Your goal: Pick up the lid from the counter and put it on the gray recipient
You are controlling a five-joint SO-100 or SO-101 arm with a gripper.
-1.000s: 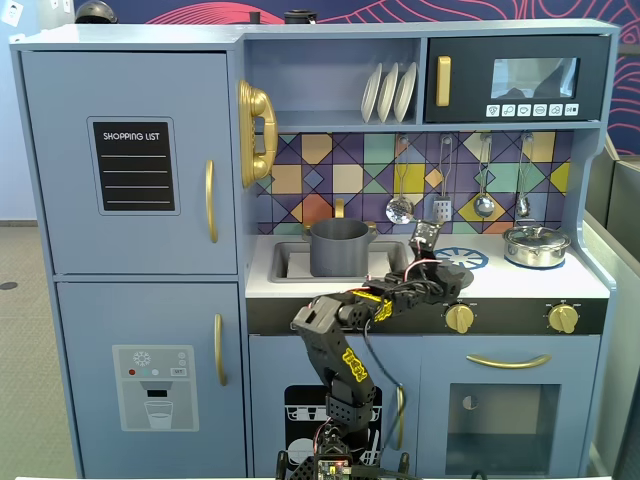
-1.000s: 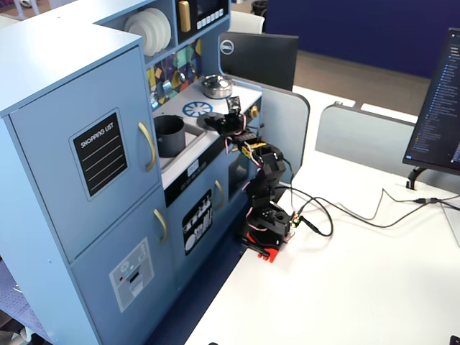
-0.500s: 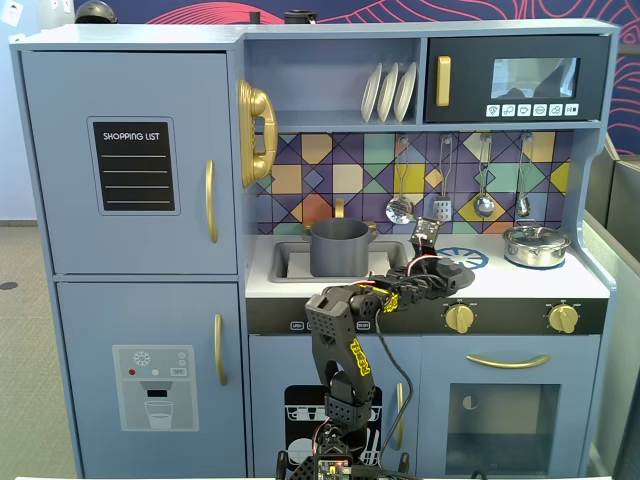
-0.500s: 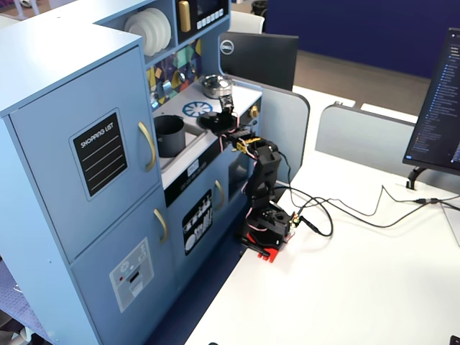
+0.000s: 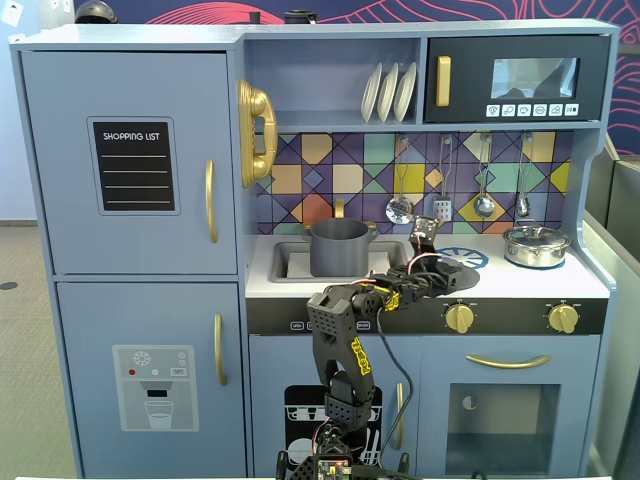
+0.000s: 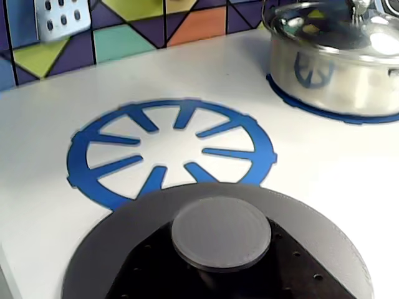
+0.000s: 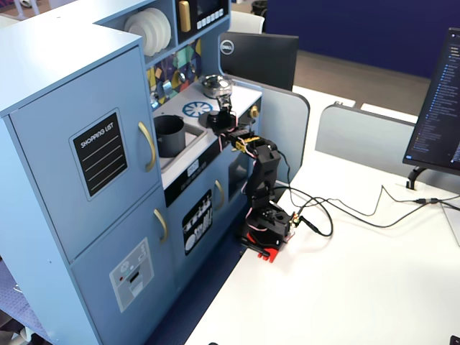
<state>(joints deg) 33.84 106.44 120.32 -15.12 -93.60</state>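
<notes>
The dark gray matte lid (image 6: 118, 243) fills the bottom of the wrist view, its round knob (image 6: 221, 232) facing the camera. My gripper (image 6: 218, 277) has its black jaws closed round the knob's stem, just over the front part of the blue burner print (image 6: 168, 146). In a fixed view the gripper (image 5: 425, 250) and the lid (image 5: 450, 272) are at the counter, right of the gray recipient (image 5: 338, 248), which stands open in the sink recess. The recipient also shows in the other fixed view (image 7: 170, 135). I cannot tell whether the lid rests on the counter or hangs just above it.
A shiny silver pot (image 6: 336, 62) with a glass lid stands on the right burner, also seen in a fixed view (image 5: 536, 245). Utensils (image 5: 440, 205) hang on the tiled back wall. A gold faucet stands behind the sink. The counter's front edge is close below the arm.
</notes>
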